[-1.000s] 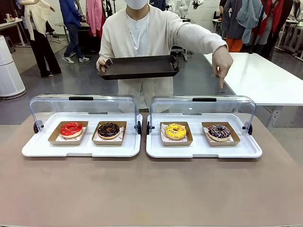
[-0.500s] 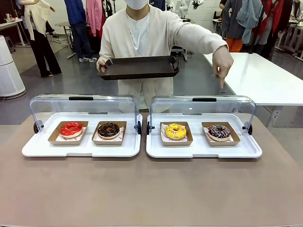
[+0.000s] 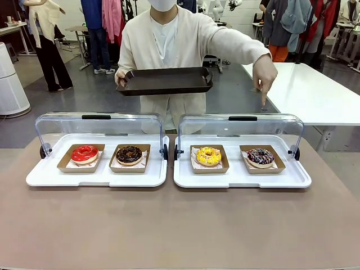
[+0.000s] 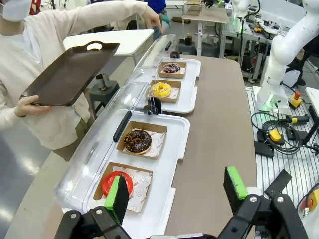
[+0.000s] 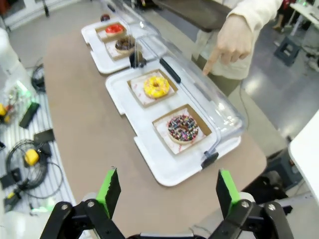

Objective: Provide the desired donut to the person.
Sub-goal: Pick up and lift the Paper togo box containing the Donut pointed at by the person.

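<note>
The person (image 3: 166, 39) in a cream cardigan stands at the far side, holding a dark tray (image 3: 165, 80) in one hand. Their other hand (image 3: 264, 73) points a finger down at the sprinkled chocolate donut (image 3: 260, 157), far right in the right case. Beside it lies a yellow donut (image 3: 208, 156). The left case holds a red donut (image 3: 84, 153) and a chocolate donut (image 3: 129, 154). My left gripper (image 4: 175, 191) stands open off to the left of the left case. My right gripper (image 5: 167, 193) is open above the table edge, short of the sprinkled donut (image 5: 182, 128).
Both white display trays (image 3: 95, 179) (image 3: 242, 180) have clear lids (image 3: 98, 126) tilted up at the back. Each donut sits in a brown cardboard tray. A white table (image 3: 315, 93) stands beyond at the right. Bystanders stand in the background.
</note>
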`<state>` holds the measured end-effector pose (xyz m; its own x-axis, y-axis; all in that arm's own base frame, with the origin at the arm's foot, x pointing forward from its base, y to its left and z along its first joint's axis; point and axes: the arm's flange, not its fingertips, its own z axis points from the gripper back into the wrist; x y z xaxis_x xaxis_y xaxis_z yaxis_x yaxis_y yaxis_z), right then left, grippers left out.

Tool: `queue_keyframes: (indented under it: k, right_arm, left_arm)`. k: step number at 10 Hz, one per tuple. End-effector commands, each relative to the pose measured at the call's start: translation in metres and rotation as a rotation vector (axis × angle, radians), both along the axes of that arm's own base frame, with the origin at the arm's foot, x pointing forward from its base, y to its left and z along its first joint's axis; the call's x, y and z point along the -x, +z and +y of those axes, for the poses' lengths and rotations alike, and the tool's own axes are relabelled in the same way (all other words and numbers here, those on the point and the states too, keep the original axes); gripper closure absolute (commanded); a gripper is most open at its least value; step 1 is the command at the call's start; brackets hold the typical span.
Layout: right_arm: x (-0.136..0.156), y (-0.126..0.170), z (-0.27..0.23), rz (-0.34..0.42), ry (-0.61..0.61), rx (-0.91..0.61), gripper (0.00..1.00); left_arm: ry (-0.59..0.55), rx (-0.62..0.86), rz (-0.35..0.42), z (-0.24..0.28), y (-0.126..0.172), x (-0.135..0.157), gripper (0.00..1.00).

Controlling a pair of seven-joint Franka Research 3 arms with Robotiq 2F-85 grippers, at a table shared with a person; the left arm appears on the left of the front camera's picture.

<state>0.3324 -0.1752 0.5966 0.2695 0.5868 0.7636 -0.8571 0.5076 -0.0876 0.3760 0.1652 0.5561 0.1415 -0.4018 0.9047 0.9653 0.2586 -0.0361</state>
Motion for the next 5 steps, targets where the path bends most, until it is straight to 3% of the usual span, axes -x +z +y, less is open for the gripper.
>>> queue_keyframes:
  k: [1, 5]
  right_arm:
    - [-0.019, 0.002, 0.033, 0.016, 0.014, 0.193, 0.00]
    - [-0.036, -0.033, 0.124, -0.057, 0.085, 0.501, 0.00]
  left_arm:
    - [0.007, -0.001, -0.013, 0.000, 0.001, 0.000, 0.00]
    - [0.007, -0.001, -0.013, 0.000, 0.001, 0.000, 0.00]
